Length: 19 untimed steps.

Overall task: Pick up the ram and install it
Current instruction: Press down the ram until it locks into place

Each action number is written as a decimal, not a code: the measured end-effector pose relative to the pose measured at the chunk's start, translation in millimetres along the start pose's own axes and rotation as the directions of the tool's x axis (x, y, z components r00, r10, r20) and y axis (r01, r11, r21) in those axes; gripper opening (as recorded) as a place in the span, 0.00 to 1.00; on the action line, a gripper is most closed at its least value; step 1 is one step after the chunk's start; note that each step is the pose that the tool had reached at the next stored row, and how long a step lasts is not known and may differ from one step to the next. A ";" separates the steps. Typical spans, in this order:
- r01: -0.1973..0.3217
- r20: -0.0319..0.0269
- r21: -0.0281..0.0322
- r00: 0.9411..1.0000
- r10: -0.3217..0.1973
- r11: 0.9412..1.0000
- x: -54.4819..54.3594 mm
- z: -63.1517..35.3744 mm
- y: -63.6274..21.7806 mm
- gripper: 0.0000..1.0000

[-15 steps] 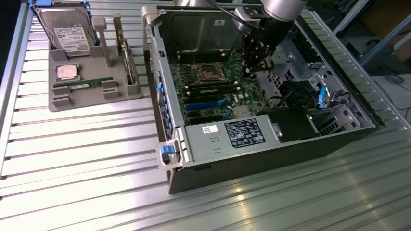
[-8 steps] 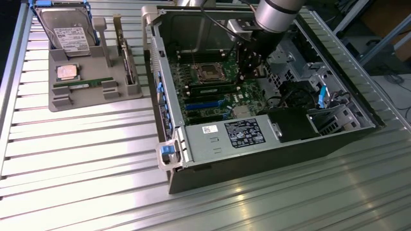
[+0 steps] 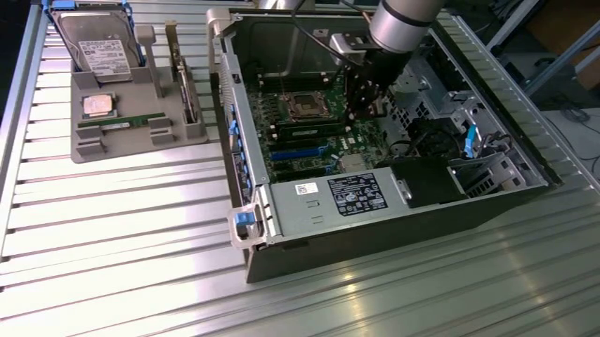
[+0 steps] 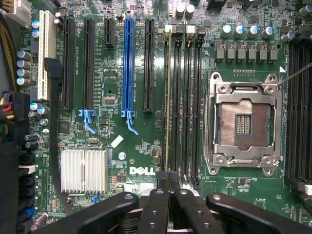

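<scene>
A ram (image 4: 168,97) stick stands edge-on in the memory slot nearest the blue expansion slot, its thin pale-green edge running the slot's full length. My gripper (image 4: 169,179) is shut, the black fingertips pressed together right over the near end of that stick; I cannot tell whether they touch it. In the exterior view the gripper (image 3: 369,105) hangs inside the open computer case (image 3: 253,210), low over the motherboard beside the empty CPU socket (image 3: 305,105). An identical ram (image 3: 122,125) lies in the grey tray (image 3: 140,151) at the exterior view's left.
The tray also carries a hard drive (image 3: 98,49), a square silver CPU (image 3: 98,105) and an upright expansion card (image 3: 185,91). Empty memory slots (image 4: 187,97), the CPU socket (image 4: 243,124) and a silver heatsink (image 4: 84,170) surround the gripper. The case walls close in the board.
</scene>
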State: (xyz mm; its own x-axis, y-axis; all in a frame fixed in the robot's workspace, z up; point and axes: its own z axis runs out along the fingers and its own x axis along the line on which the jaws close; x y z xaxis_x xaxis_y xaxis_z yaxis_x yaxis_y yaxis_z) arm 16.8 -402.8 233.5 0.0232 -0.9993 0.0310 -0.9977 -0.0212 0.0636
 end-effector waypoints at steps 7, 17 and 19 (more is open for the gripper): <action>0.000 0.004 0.001 1.000 0.000 1.000 0.4 0.3 0.0 0.10; 0.000 0.002 0.017 1.000 0.000 1.000 -0.7 -5.5 62.7 0.10; -0.001 0.002 0.018 1.000 0.001 1.000 -0.9 -4.7 71.9 0.10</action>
State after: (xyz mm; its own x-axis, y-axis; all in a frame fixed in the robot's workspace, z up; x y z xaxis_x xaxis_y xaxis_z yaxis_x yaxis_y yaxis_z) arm -54.7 -403.3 242.8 0.0225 -0.9993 0.0285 -0.9987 -0.0212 0.0454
